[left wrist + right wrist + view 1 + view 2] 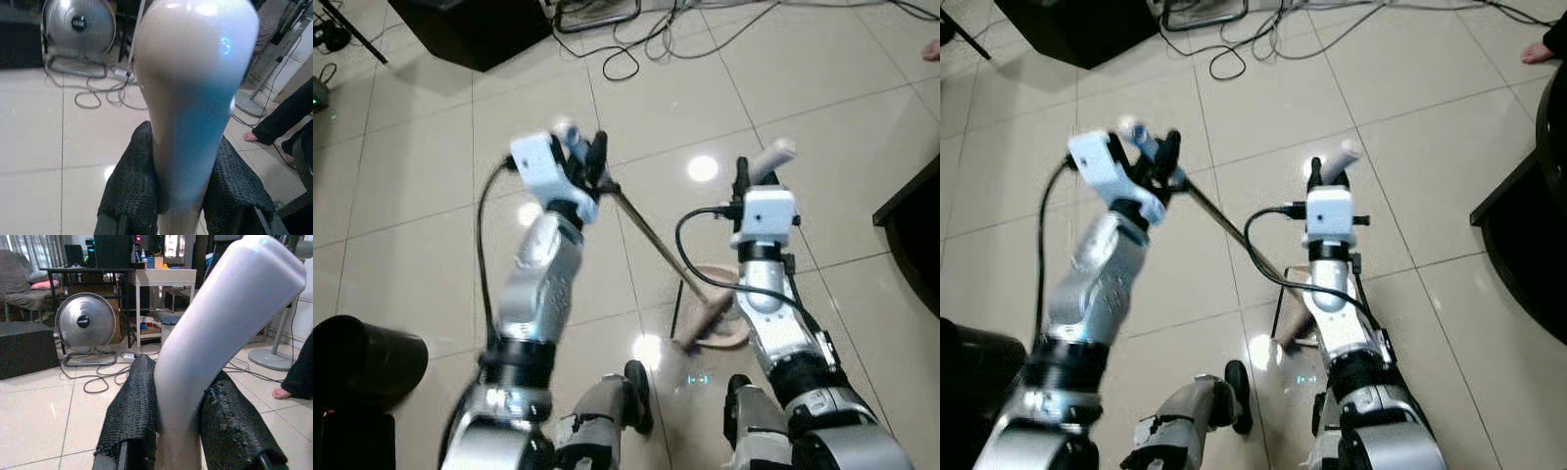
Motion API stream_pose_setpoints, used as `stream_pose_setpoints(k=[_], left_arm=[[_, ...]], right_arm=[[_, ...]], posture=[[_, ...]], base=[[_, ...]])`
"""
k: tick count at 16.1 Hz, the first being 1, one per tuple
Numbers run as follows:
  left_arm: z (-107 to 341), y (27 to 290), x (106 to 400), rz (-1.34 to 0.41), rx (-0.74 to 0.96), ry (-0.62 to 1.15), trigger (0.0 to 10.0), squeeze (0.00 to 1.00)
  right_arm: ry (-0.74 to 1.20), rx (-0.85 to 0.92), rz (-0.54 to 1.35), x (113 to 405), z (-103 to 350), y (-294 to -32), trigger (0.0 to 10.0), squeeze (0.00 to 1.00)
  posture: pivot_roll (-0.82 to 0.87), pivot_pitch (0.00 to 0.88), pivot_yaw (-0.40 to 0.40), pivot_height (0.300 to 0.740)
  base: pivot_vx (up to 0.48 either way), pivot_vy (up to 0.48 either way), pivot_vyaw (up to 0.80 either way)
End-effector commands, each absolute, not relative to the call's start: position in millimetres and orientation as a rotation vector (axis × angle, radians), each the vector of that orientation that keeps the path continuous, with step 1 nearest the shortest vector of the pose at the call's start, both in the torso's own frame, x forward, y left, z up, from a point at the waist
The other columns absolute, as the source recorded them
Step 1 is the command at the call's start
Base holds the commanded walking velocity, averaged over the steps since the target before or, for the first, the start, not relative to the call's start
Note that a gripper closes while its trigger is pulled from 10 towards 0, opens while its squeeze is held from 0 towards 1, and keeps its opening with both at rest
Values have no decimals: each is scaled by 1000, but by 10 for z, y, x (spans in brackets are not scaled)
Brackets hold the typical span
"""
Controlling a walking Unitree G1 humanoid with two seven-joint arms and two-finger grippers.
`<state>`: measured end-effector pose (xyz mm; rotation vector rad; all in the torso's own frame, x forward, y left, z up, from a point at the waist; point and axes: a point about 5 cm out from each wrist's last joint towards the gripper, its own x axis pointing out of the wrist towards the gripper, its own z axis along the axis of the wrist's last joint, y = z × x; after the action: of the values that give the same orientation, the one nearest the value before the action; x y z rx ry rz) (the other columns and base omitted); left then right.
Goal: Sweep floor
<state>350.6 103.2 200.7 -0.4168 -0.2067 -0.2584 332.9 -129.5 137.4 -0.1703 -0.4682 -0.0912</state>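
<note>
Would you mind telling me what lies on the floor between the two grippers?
In the left eye view, the broom's thin shaft slants down from the left gripper across bare tile toward the dustpan beneath the right gripper.

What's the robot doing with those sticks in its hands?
It is sweeping the tiled floor. Its left claw is shut on the top of a broom handle, which slants down to the broom head near its feet. Its right claw is shut on the pale dustpan handle, and the dustpan sits on the floor by the broom head. Cables lie further off.
</note>
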Motion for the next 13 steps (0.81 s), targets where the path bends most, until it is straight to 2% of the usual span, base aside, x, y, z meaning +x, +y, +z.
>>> stream_pose_setpoints(k=[1,7,9,13], left_arm=[[2121,1145,3553,-262,-399,-261,10000,0],[2348,1474,3802,-243,-320,-316,10000,0],[2486,1688,3897,-199,-270,-344,10000,0],[2608,2088,3984,-117,-42,-333,10000,0]], right_arm=[[-442,-126,-72,3262,1287,-1274,10000,0],[-501,-101,-68,3202,1430,-1420,10000,0],[-520,-87,-80,3201,1494,-1476,10000,0],[-549,-58,-94,3160,1611,-1558,10000,0]], posture=[[131,232,187,740],[85,168,173,740],[76,144,176,740],[63,92,173,740]], base=[[0,0,0],[0,0,0],[0,0,0],[0,0,0]])
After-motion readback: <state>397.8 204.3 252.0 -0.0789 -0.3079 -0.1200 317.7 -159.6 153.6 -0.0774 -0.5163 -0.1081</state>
